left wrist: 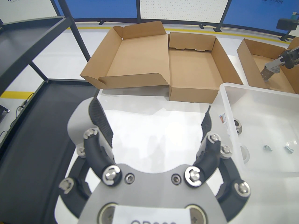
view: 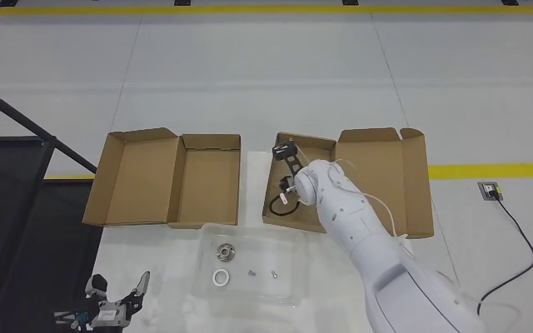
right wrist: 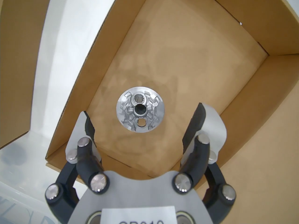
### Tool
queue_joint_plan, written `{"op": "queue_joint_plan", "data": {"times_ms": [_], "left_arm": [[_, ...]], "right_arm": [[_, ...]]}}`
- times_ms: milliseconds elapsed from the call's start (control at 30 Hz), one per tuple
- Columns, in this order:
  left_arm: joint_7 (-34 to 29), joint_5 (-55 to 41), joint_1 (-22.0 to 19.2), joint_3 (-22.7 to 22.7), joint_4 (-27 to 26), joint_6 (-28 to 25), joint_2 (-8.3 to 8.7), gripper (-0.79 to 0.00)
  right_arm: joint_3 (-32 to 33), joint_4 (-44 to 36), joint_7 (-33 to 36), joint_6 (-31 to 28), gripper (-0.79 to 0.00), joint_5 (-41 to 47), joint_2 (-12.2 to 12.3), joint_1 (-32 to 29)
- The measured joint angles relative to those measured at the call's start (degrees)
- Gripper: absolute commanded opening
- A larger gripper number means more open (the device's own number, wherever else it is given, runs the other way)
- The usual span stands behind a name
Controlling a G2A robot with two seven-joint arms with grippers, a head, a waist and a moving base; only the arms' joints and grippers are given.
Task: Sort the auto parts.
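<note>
- The right claw (right wrist: 143,111) is held spread wide over the tray of the right cardboard box (view: 379,179), and nothing is gripped in it.
- A round metal disc (right wrist: 151,115), with a centre hole and a ribbed face, is seen against the box floor between the two fingers (right wrist: 90,127). It is touched by neither of them.
- In the top view, that box is set at 2 o'clock from the clear plastic bin (view: 287,250), with its lid laid open toward 3 o'clock.
- The left cardboard box (view: 162,177), likewise opened flat, is placed at 10 o'clock from the bin.
- Four parts are seen in the bin. A metal hub (view: 225,249) lies at 10 o'clock and a white ring (view: 221,277) at 8 o'clock. A small bolt (view: 250,271) and a second bolt (view: 273,273) lie side by side near the middle.
- The left claw (left wrist: 151,106) is held wide open and empty above the white surface (left wrist: 151,127). It is at 8 o'clock from the bin and near its wall.
- A black shelf rack (left wrist: 35,129) is seen at 9 o'clock from the left claw, beside the surface.
</note>
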Motion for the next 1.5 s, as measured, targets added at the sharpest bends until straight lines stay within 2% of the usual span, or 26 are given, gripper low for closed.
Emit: {"op": "queue_joint_plan", "data": {"times_ms": [300, 500, 600, 667, 833, 933, 1033, 1200, 1500], "left_arm": [[0.00, 0.00, 0.00, 0.00, 0.00, 0.00, 0.00, 0.000], [0.00, 0.00, 0.00, 0.00, 0.00, 0.00, 0.00, 0.000], [0.00, 0.00, 0.00, 0.00, 0.00, 0.00, 0.00, 0.000], [0.00, 0.00, 0.00, 0.00, 0.00, 0.00, 0.00, 0.000], [0.00, 0.00, 0.00, 0.00, 0.00, 0.00, 0.00, 0.000], [0.00, 0.00, 0.00, 0.00, 0.00, 0.00, 0.00, 0.000], [0.00, 0.00, 0.00, 0.00, 0.00, 0.00, 0.00, 0.000], [0.00, 0.00, 0.00, 0.00, 0.00, 0.00, 0.00, 0.000], [0.00, 0.00, 0.00, 0.00, 0.00, 0.00, 0.00, 0.000]], "right_arm": [[1.80, -3.98, -5.01, -6.96, 0.000, 0.56, 2.12, 0.65], [3.76, -13.80, -7.01, -10.37, 0.000, -1.11, 5.18, -3.25], [6.27, -24.36, -5.64, -10.01, -0.003, -3.17, 7.83, -8.26], [9.23, -35.66, -2.54, -9.52, 0.000, -5.50, 10.22, -13.99], [18.91, -70.33, 11.58, -11.45, 0.000, -12.03, 15.70, -34.48], [21.79, -86.33, 19.45, -14.65, 0.000, -13.25, 17.18, -43.81], [21.80, -94.50, 25.23, -16.86, 0.000, -14.33, 17.86, -48.48], [19.54, -97.95, 31.34, -18.57, 0.000, -16.29, 18.30, -51.04], [19.52, -97.90, 31.22, -18.57, 0.000, -16.31, 18.30, -51.00]]}}
